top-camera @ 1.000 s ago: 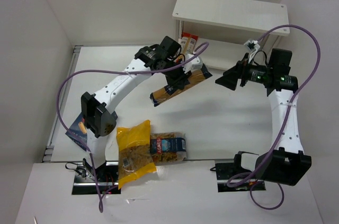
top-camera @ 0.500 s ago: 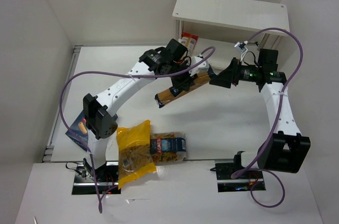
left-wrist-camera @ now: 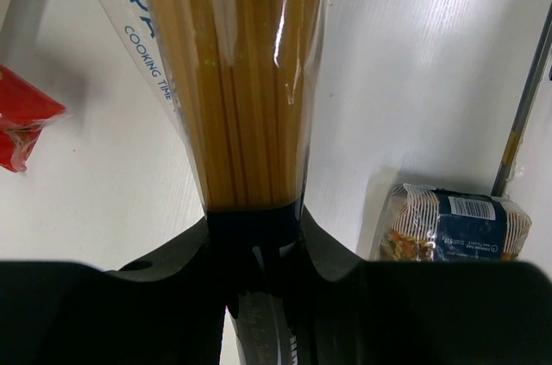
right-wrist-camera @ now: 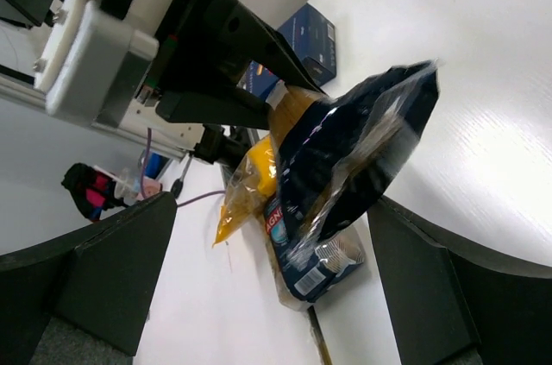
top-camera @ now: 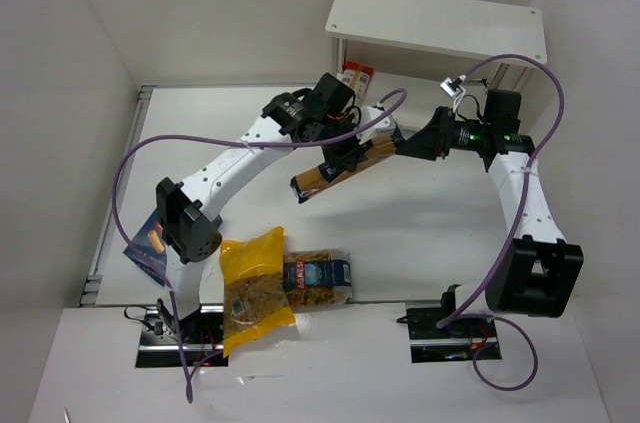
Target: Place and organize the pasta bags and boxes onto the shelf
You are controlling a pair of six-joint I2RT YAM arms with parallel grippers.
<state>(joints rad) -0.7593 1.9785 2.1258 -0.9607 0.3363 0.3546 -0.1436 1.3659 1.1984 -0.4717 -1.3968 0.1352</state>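
Observation:
My left gripper [top-camera: 352, 150] is shut on the long spaghetti pack [top-camera: 335, 165] and holds it tilted above the table, in front of the white shelf [top-camera: 435, 28]. In the left wrist view the pack [left-wrist-camera: 233, 80] runs away from my shut jaws [left-wrist-camera: 253, 231]. My right gripper [top-camera: 412, 144] is open, its fingers either side of the pack's dark blue end [right-wrist-camera: 362, 149], not touching it. The right gripper [right-wrist-camera: 272, 235] holds nothing. The red-and-white pack [top-camera: 355, 76] lies on the lower tier. The yellow bag [top-camera: 255, 288], the clear blue-labelled bag [top-camera: 318, 281] and the dark blue box [top-camera: 150, 243] lie near the left arm's base.
The shelf's thin legs [top-camera: 335, 58] stand just behind both grippers. White walls close in the table on the left and at the back. Purple cables [top-camera: 200, 138] loop over both arms. The blue-labelled bag [left-wrist-camera: 457, 223] lies by the table's near edge.
My right gripper has swung left and now brackets the pack's dark blue end. My left gripper carried the pack slightly right and is still moving.

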